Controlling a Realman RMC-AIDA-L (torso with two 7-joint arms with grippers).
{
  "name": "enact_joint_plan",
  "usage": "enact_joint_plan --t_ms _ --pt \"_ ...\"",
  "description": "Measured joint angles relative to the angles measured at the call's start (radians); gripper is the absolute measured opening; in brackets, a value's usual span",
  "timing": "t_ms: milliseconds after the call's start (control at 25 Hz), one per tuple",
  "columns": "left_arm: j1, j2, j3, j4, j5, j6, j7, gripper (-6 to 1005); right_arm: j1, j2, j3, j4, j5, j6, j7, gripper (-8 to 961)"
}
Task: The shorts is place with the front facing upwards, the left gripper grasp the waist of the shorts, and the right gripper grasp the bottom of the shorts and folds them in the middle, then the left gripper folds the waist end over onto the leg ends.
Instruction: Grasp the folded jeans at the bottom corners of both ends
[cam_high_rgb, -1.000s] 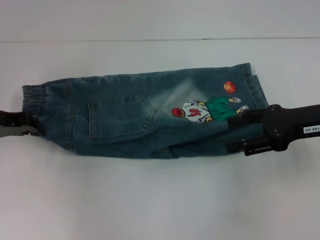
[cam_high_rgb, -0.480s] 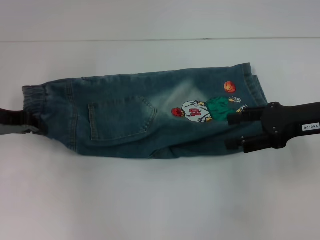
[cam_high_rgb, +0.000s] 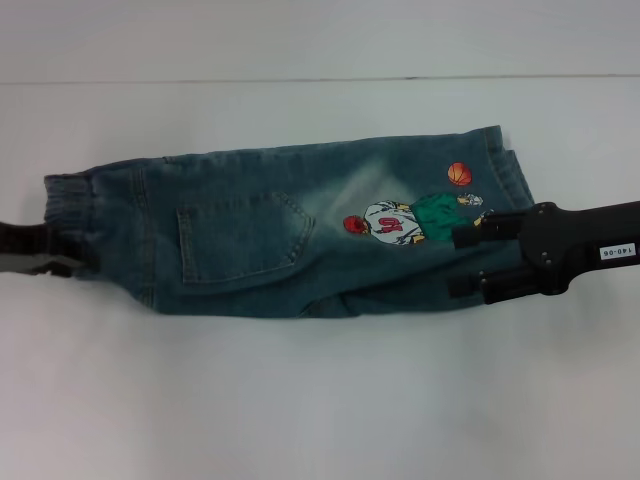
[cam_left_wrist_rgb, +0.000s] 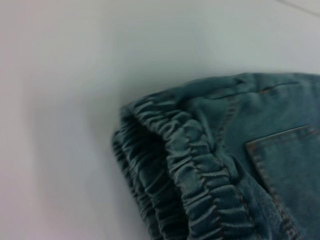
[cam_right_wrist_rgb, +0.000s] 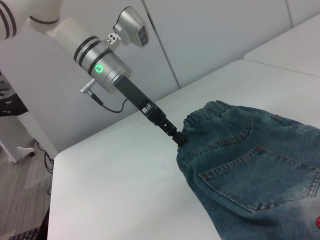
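White surface (cam_high_rgb: 300, 400) holds the shorts (cam_high_rgb: 290, 235) already halved — left pincer (cam_high_rgb: 62, 262) opens at the waist end (cam_high_rgb: 70, 195), right pincer (cam_high_rgb: 465, 262) apart over the leg ends (cam_high_rgb: 505, 180) — final fold remains

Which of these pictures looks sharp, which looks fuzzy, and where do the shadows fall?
Head view: evenly lit, mildly soft; a faint shadow rims the near edge of the shorts on the table. Left wrist view: very close, so the elastic waist end looks fairly clear, with a soft shadow beside it. Right wrist view: sharpest; the left pincer at the waistband is crisp, and its arm's green light glows.
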Motion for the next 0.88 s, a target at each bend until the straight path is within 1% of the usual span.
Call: enact_joint_plan --t_ms 80,200,400,520,640,880 --pt "-0.001 0.0 0.0 0.005 0.03 -0.003 0.0 316 0.0 0.0 -0.001 0.0 0.0 0.001 0.0 888" --pt "-0.001 0.001 -0.001 0.03 0.06 0.015 0.0 401 -0.001 0.0 -0.001 0.0 0.0 0.004 0.0 888" --pt "0.001 0.004 -0.007 0.056 0.059 0.039 0.002 544 0.0 0.0 -0.006 0.004 0.0 0.013 0.0 888" --pt "0.001 0.009 -0.009 0.061 0.057 0.044 0.003 665 0.003 0.0 -0.014 0.007 0.0 0.018 0.001 887" --pt "0.001 0.01 -0.011 0.061 0.061 0.02 0.003 786 0.003 0.0 -0.015 0.009 0.0 0.018 0.001 887" --pt "0.007 0.01 -0.011 0.053 0.063 -0.025 0.016 791 0.003 0.0 -0.015 0.011 0.0 0.018 0.0 886"
